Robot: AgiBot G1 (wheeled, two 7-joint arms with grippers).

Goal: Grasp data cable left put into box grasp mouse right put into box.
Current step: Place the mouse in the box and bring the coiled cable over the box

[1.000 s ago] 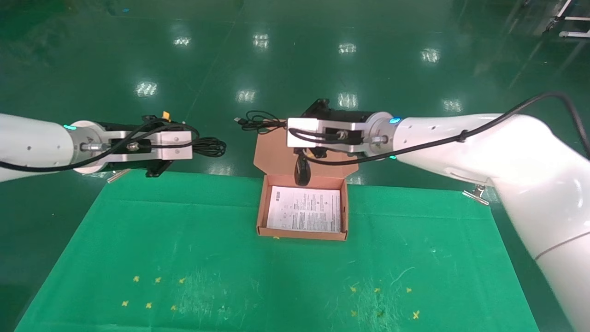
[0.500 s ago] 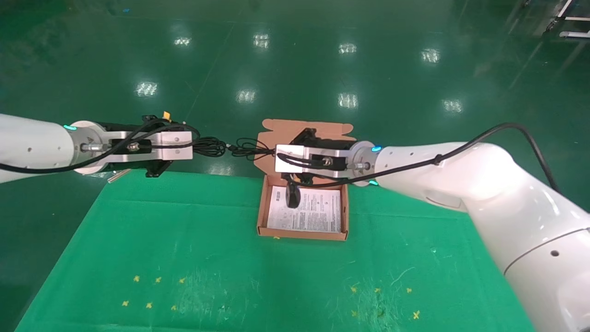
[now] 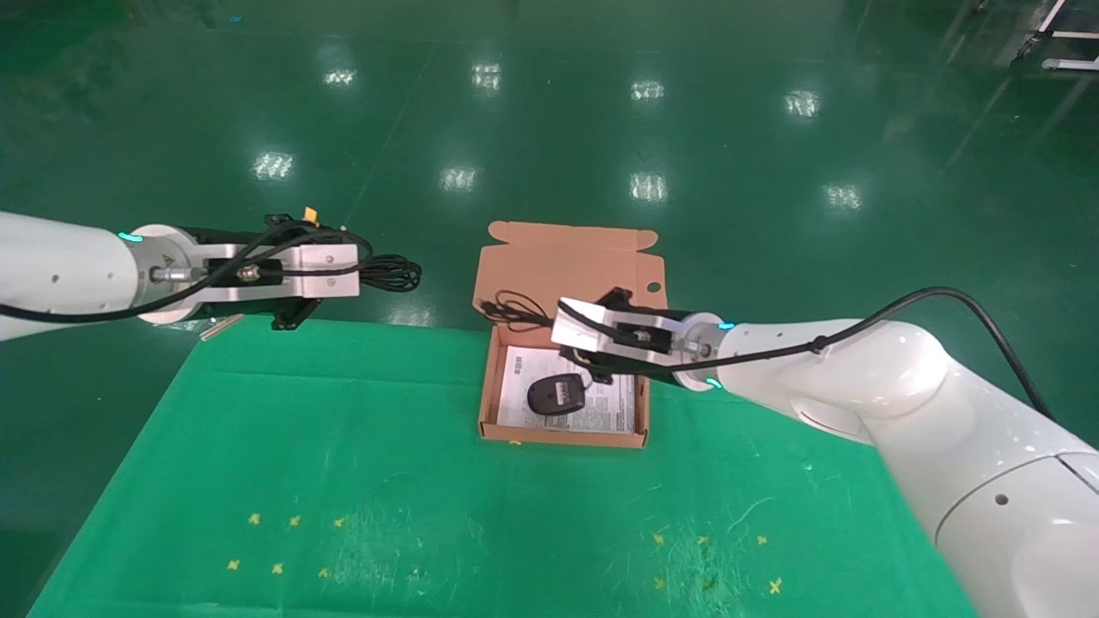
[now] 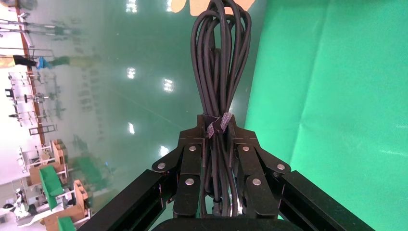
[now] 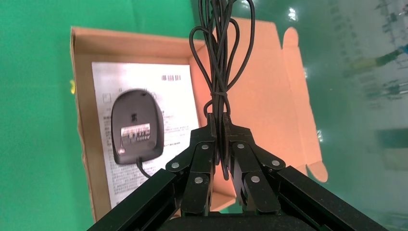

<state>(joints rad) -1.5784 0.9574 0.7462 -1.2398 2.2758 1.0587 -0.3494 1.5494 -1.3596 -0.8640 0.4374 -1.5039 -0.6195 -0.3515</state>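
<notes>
Two grippers hold cables: the right gripper (image 5: pixel 219 126) is clamped on the mouse's cord (image 5: pixel 220 57) above the box (image 3: pixel 487 390), with the mouse (image 3: pixel 557 395) lying underside-up on the white sheet (image 3: pixel 525 403) just below it. The left gripper (image 4: pixel 219 132), well apart from the box, pinches the data cable (image 4: pixel 220 57).

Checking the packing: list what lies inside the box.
Inside the box: the white printed sheet with the mouse belly-up on it. The mouse and right hand cover parts of the sheet.

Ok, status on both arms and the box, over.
Right gripper shut on mouse cord; mouse lies underside-up in box. Left gripper shut on data cable, left of box. Nothing blocking.
</notes>
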